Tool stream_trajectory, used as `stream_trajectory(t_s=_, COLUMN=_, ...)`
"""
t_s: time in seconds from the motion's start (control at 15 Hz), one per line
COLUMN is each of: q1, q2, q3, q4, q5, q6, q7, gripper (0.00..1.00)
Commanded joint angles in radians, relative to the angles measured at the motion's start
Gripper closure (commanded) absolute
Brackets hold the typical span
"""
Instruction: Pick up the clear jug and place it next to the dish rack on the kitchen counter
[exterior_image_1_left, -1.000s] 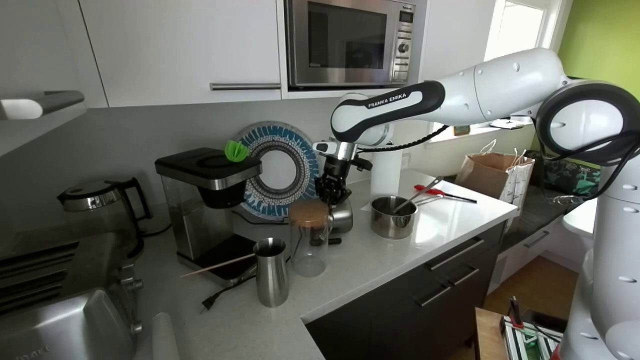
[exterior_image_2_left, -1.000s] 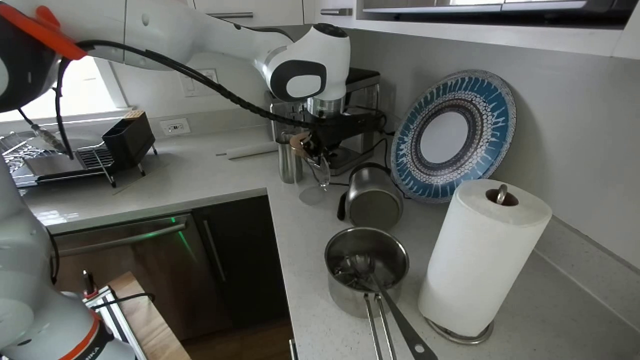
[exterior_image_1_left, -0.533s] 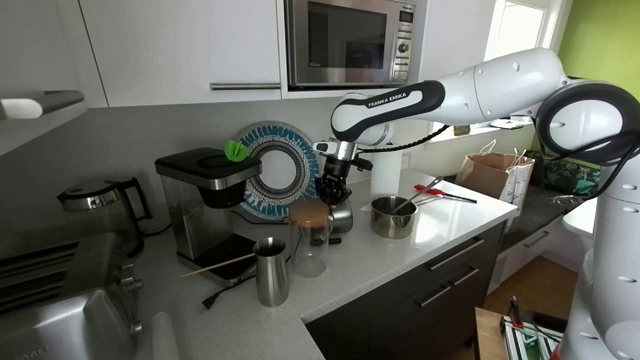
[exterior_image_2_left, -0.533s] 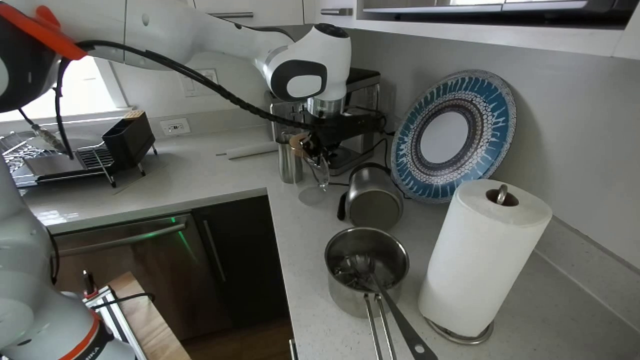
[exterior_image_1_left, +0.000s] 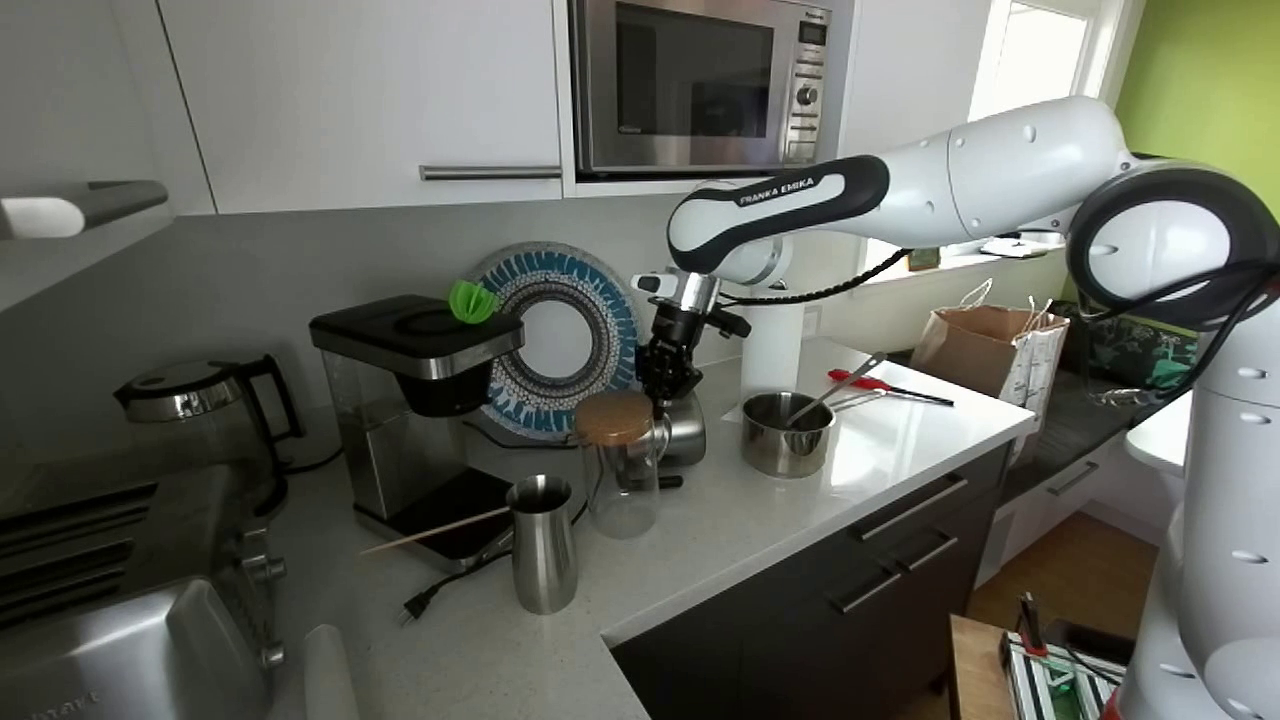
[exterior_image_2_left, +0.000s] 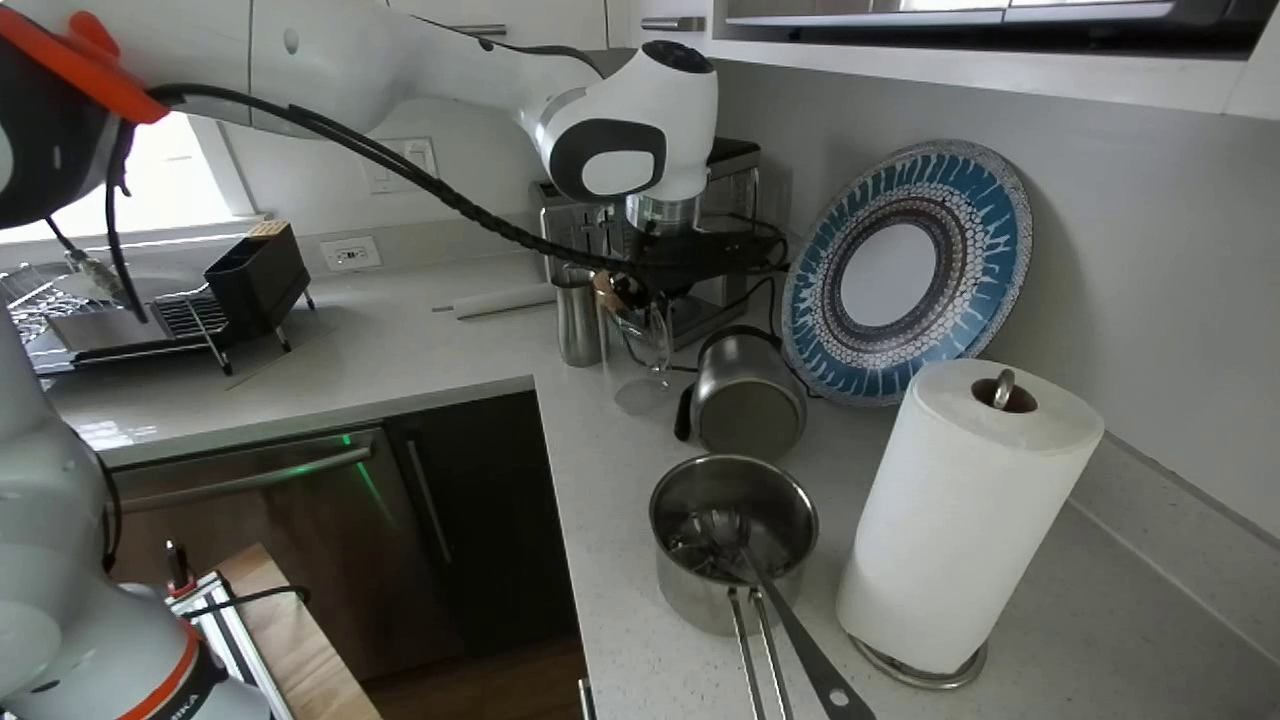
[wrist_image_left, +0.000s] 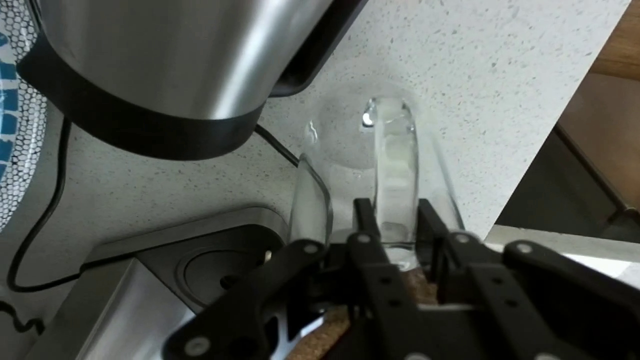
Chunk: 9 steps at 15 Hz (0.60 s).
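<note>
The clear jug (exterior_image_1_left: 618, 490) with its round cork top stands upright over the kitchen counter (exterior_image_1_left: 480, 660), near the coffee machine. In an exterior view its glass body (exterior_image_2_left: 638, 370) shows beside the steel mug. I cannot tell whether its base touches the counter. My gripper (exterior_image_1_left: 662, 400) is at the jug's handle side, just under the cork. In the wrist view the fingers (wrist_image_left: 394, 206) are closed around the upper part of the glass handle (wrist_image_left: 396, 160). The dish rack (exterior_image_2_left: 195, 318) stands at the far left in an exterior view, beyond the inner counter corner.
The steel mug (exterior_image_1_left: 545, 560) stands close beside the jug. A steel carafe (exterior_image_2_left: 745, 400) lies behind it. The coffee machine (exterior_image_1_left: 420, 340), blue plate (exterior_image_2_left: 1000, 240), squat steel pot (exterior_image_2_left: 700, 590) and paper towel roll (exterior_image_2_left: 960, 520) are around. The toaster (exterior_image_1_left: 130, 600) is at the front left.
The gripper and the jug have moved together slightly, up and right in an exterior view, and right, towards the wall side, in an exterior view. The other objects have stayed put.
</note>
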Motion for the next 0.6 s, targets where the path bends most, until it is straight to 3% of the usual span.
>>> stream_trajectory(t_s=0.0, q1=-0.014, q2=0.011, q3=0.0, q4=0.042, q5=0.041, q6=-0.009, q7=0.03, gripper=0.93)
stream_trajectory(t_s=0.53, q1=-0.016, q2=0.021, q3=0.001, q4=0.034, q5=0.023, q6=-0.009, q7=0.063, gripper=0.94)
